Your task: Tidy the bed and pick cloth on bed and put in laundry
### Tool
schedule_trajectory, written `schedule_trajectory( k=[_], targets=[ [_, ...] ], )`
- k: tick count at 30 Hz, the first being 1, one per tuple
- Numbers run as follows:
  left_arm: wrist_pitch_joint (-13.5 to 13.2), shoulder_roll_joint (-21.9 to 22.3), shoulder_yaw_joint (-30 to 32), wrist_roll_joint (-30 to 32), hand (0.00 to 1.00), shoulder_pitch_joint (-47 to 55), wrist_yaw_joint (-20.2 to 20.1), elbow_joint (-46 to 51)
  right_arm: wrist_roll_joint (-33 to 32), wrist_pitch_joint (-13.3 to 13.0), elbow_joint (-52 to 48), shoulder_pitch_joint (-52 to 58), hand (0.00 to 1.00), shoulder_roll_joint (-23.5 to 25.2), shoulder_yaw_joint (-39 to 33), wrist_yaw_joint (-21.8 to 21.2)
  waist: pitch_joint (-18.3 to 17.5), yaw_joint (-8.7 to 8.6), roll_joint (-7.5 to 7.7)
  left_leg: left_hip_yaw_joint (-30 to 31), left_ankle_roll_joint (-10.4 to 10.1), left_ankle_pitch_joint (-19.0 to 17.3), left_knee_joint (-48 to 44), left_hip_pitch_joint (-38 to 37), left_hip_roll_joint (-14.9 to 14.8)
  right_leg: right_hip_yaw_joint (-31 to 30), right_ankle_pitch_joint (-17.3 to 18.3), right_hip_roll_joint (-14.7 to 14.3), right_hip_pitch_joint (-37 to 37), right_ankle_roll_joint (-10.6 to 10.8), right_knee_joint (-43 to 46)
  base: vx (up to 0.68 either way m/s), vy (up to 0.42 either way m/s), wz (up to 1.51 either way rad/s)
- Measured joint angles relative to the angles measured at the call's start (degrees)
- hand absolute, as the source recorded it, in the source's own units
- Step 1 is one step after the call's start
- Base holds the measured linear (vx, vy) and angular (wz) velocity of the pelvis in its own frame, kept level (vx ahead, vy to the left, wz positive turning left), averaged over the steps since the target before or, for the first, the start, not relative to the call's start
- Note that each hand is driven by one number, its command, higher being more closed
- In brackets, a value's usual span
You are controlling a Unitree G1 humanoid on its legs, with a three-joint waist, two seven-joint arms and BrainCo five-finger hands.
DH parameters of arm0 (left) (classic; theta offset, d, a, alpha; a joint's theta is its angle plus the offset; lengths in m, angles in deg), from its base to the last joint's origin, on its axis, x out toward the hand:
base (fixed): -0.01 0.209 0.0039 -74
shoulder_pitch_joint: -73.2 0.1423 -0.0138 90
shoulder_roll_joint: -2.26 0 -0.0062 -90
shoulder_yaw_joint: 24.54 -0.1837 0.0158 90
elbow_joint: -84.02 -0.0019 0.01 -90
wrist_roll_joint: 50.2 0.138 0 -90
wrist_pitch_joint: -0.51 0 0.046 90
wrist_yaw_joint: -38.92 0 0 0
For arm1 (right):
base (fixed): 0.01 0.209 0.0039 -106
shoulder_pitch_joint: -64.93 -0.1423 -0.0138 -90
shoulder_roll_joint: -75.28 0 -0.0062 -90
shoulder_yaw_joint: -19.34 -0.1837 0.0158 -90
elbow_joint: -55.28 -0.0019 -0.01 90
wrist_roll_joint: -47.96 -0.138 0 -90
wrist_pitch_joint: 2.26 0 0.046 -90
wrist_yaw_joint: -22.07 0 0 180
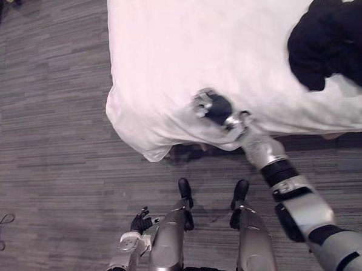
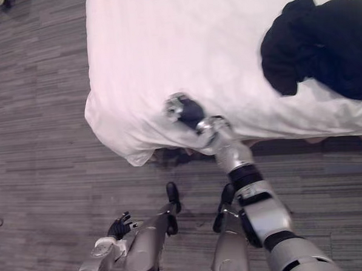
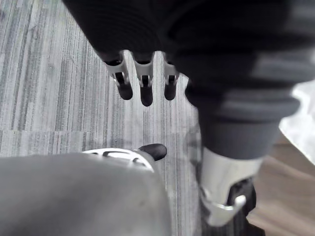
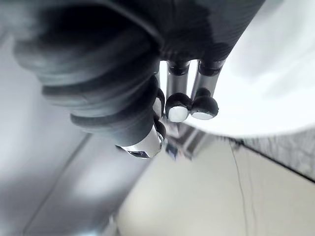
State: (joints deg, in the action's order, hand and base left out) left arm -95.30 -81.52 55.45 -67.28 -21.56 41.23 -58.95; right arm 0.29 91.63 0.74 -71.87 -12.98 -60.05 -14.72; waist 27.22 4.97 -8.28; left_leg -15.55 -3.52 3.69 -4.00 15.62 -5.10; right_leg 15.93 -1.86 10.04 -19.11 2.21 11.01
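A: Status on cloth?
B: Dark cloth (image 1: pixel 331 39) bunched on white bed (image 1: pixel 182 44), far right side; well apart from both hands.
A: Hands?
B: Right hand (image 1: pixel 215 107) on bed's near edge, close to the corner; fingers (image 4: pixel 178 105) curled, tips bare. Left hand (image 1: pixel 139 222) low over carpet (image 1: pixel 48 148); fingers relaxed, holding nothing.

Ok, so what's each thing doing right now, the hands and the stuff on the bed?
White sheet: mostly smooth, rumpled at the near corner.
Dark cloth: crumpled in a heap on the sheet, untouched.
Right hand: resting on the sheet by that corner; grip unclear.
Left hand: low over the floor, open, empty.
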Motion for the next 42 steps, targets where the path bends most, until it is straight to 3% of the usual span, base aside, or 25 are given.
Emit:
schedule_trajectory(
  k=[2,4,7,11,13,14,16,17,18,20,21,23,25,27,28,30,33,35,36,37,38,39,40,41,42],
  targets=[
    [-0.3,0.3,-1.2,0.1,0.0,-0.7,0.0,0.3,-2.7,-1.3,6.0,-0.9,1.0,-5.8,-4.1,1.3,0.5,0.9,-1.07,0.0,0.3,-0.2,-1.2,1.4,0.2,-0.6,0.4,0.5,-1.9,-0.2,1.4,0.02,0.005,-0.06],
    [-2.1,0.5,-1.2,-0.1,0.0,-0.9,0.4,1.1,-7.2,-1.5,6.6,-0.8,1.0,-10.0,-7.0,-1.2,0.8,0.48,-1.95,-1.0,0.8,-0.5,-1.4,2.1,0.9,-1.9,1.9,1.7,-4.5,0.2,4.8,0.01,0.024,-0.09],
    [-4.1,0.4,-1.1,-1.7,0.0,-1.2,0.9,3.9,-11.3,-2.3,5.4,2.2,1.0,-10.6,-11.7,-1.5,0.9,-0.58,-2.12,-1.9,1.2,-3.1,-5.7,2.8,1.2,-3.1,4.9,3.5,-6.2,0.6,10.3,0.01,0.007,-0.06],
    [-5.7,0.5,1.3,-2.2,0.0,-1.0,-0.2,8.3,-17.8,-3.4,-2.4,16.8,1.0,-9.5,-20.7,1.5,1.0,-2.29,-1.95,-3.6,0.9,-8.9,-14.2,2.9,-1.0,-4.5,7.0,3.1,-4.8,1.1,12.5,0.03,0.031,-0.25],
    [-7.9,0.5,3.0,-0.4,0.0,-0.1,0.3,9.7,-19.0,-5.6,-4.5,25.2,1.0,-7.2,-25.5,3.3,1.5,-2.97,-0.92,-6.0,0.6,-10.8,-15.5,1.2,-2.3,-5.9,6.9,2.1,-3.6,1.1,11.7,0.07,0.054,-0.64],
    [-9.5,0.5,4.5,2.0,0.0,1.1,1.6,11.3,-20.8,-7.5,-6.3,33.7,1.0,-4.7,-28.8,3.4,2.0,-4.63,0.08,-7.9,0.2,-12.0,-15.8,-0.8,-3.4,-7.1,6.6,0.9,-1.9,1.4,10.2,0.1,0.049,-0.69],
    [-10.2,0.7,6.0,4.7,0.0,1.8,3.2,11.9,-23.5,-9.5,-10.0,45.3,1.0,-0.7,-32.8,2.8,2.7,-6.8,1.47,-10.5,-0.5,-13.4,-15.6,-4.5,-5.1,-8.7,5.7,-0.9,1.4,1.2,7.6,0.15,0.047,-0.74],
    [-10.2,0.8,6.4,5.8,0.0,2.0,3.8,11.9,-24.5,-9.7,-10.7,48.3,0.0,0.4,-33.5,2.4,2.6,-7.44,2.07,-11.4,-0.8,-13.7,-15.4,-5.5,-5.5,-9.3,5.4,-1.3,2.1,1.1,6.9,0.2,0.036,-0.92],
    [-10.1,1.2,7.5,9.4,0.0,2.3,6.1,11.9,-25.6,-9.9,-11.8,54.8,0.0,2.9,-35.2,1.4,1.9,-8.84,3.65,-13.9,-1.5,-14.2,-14.6,-8.2,-6.5,-10.8,4.9,-2.6,3.8,1.0,5.3,0.21,0.022,-0.88],
    [-9.2,1.8,9.0,12.7,0.0,2.3,7.1,11.6,-26.7,-10.1,-12.0,61.9,0.0,5.9,-36.6,0.7,-0.3,-10.54,6.34,-18.5,-2.4,-14.7,-13.4,-12.2,-8.1,-13.3,4.4,-4.8,5.9,0.7,3.0,0.2,-0.001,-1.02],
    [-8.4,1.9,9.4,14.8,0.0,2.4,8.1,10.6,-26.5,-9.9,-11.2,65.0,0.0,8.0,-37.4,-0.1,-2.2,-11.21,7.9,-22.3,-3.1,-14.4,-11.6,-15.2,-9.0,-12.0,4.5,-5.0,7.0,0.6,1.7,0.17,-0.003,-0.99],
    [-7.3,2.0,11.7,15.7,0.0,3.5,9.7,9.6,-24.4,-9.1,-7.7,67.0,0.0,10.4,-37.5,-1.7,-4.7,-11.04,10.1,-29.6,-3.9,-13.9,-9.6,-20.2,-9.5,-1.8,5.4,-1.9,7.3,-0.5,2.1,0.2,0.043,-1.5],
    [-6.1,1.3,13.7,15.8,0.0,5.9,11.2,8.2,-21.2,-8.0,-3.1,66.8,0.0,11.5,-37.3,-2.7,-6.5,-10.97,10.92,-35.3,-4.1,-13.8,-9.5,-23.8,-10.8,5.8,4.0,-0.6,8.0,-1.9,2.9,0.19,-0.013,-1.44],
    [-5.0,1.2,14.1,15.8,0.0,8.5,11.4,6.9,-16.6,-6.0,2.8,65.5,0.0,11.4,-37.3,-2.8,-7.1,-10.79,9.45,-40.6,-4.5,-13.9,-11.1,-26.2,-12.1,11.9,4.4,-0.7,6.8,-4.4,5.8,0.13,-0.139,-1.03],
    [-3.7,1.4,13.7,15.9,0.0,9.2,11.4,6.1,-14.2,-4.4,5.9,64.4,0.0,10.9,-37.1,-2.8,-7.1,-11.04,7.61,-42.1,-5.0,-14.3,-12.7,-27.2,-12.9,11.5,5.1,-1.4,6.7,-5.2,6.8,0.07,-0.099,-0.65],
    [-1.9,1.4,13.3,16.0,0.0,9.9,11.4,5.5,-11.5,-3.1,8.7,62.4,0.0,11.0,-36.4,-2.5,-7.4,-11.17,6.39,-43.3,-4.9,-14.3,-14.2,-28.2,-13.7,9.2,5.3,-2.8,6.9,-5.5,7.0,0.02,-0.003,-0.67],
    [0.5,-0.1,12.4,18.1,0.0,10.1,11.4,1.4,-5.6,-5.3,9.0,61.6,0.0,12.3,-34.2,-0.3,-7.6,-11.3,6.49,-43.4,-4.9,-14.3,-15.5,-31.2,-13.3,5.4,7.4,-4.3,7.0,-5.1,7.7,-0.05,0.026,-0.77],
    [3.7,-0.8,12.7,20.3,0.0,10.9,11.3,-1.0,1.2,-8.3,9.1,61.1,0.0,12.3,-32.1,4.6,-7.7,-11.22,6.54,-38.7,-4.1,-13.5,-22.6,-31.7,-15.1,2.8,9.2,-5.8,7.3,-5.8,7.6,-0.1,-0.01,-1.19],
    [6.1,-0.3,14.6,20.3,0.0,12.8,11.3,-1.5,5.6,-10.1,8.7,61.1,0.0,12.1,-30.6,7.4,-8.7,-10.79,6.13,-29.5,2.7,-11.6,-29.8,-29.0,-16.7,1.3,9.6,-7.5,8.1,-7.9,7.6,0.09,-0.079,-1.85],
    [8.1,0.5,16.4,19.9,0.0,15.5,11.1,-1.5,8.1,-11.3,7.4,60.9,0.0,11.7,-27.2,9.6,-10.1,-9.11,5.68,-14.9,14.1,-5.8,-38.8,-22.8,-16.2,0.1,9.4,-9.3,8.3,-11.0,8.1,0.2,-0.114,-2.81],
    [9.7,1.9,18.5,18.7,0.0,19.4,11.0,-1.0,9.4,-12.0,5.5,60.5,0.0,11.3,-22.8,11.3,-10.7,-6.77,6.18,0.9,14.5,4.2,-50.1,-15.6,-11.7,-6.0,9.5,-13.1,8.6,-11.7,8.2,0.17,-0.057,-3.0],
    [10.4,3.2,19.2,17.8,0.0,21.3,10.9,-1.2,9.5,-12.3,5.6,59.0,0.0,10.6,-20.9,11.9,-10.9,-5.0,5.01,7.8,10.0,-0.1,-57.5,-11.8,-8.9,-10.5,9.9,-15.6,8.7,-12.2,8.7,0.08,0.069,-3.48],
    [11.1,4.1,19.7,17.1,0.0,23.0,10.9,-3.6,10.6,-12.5,7.1,56.0,0.0,9.1,-20.2,13.2,-10.8,-3.02,4.13,13.7,5.8,-7.0,-63.3,-6.6,-5.4,-15.8,9.6,-19.1,10.2,-12.9,8.7,0.04,0.153,-3.0],
    [11.6,3.8,19.5,16.9,0.0,23.4,10.8,-5.5,12.0,-12.6,7.0,55.0,0.0,9.1,-19.2,14.3,-10.9,-2.15,4.4,14.7,5.5,-7.9,-59.0,-4.4,-5.0,-17.6,8.9,-20.6,12.3,-13.1,7.6,0.05,0.147,-2.88],
    [11.5,2.6,19.2,17.1,0.0,24.0,8.8,-6.5,13.8,-13.0,6.1,55.1,0.0,10.3,-16.8,15.6,-11.5,-1.22,6.16,14.1,5.0,-5.2,-56.3,-4.2,-5.2,-20.0,8.7,-21.4,14.7,-12.4,5.0,0.09,0.064,-1.7]
  ],
)
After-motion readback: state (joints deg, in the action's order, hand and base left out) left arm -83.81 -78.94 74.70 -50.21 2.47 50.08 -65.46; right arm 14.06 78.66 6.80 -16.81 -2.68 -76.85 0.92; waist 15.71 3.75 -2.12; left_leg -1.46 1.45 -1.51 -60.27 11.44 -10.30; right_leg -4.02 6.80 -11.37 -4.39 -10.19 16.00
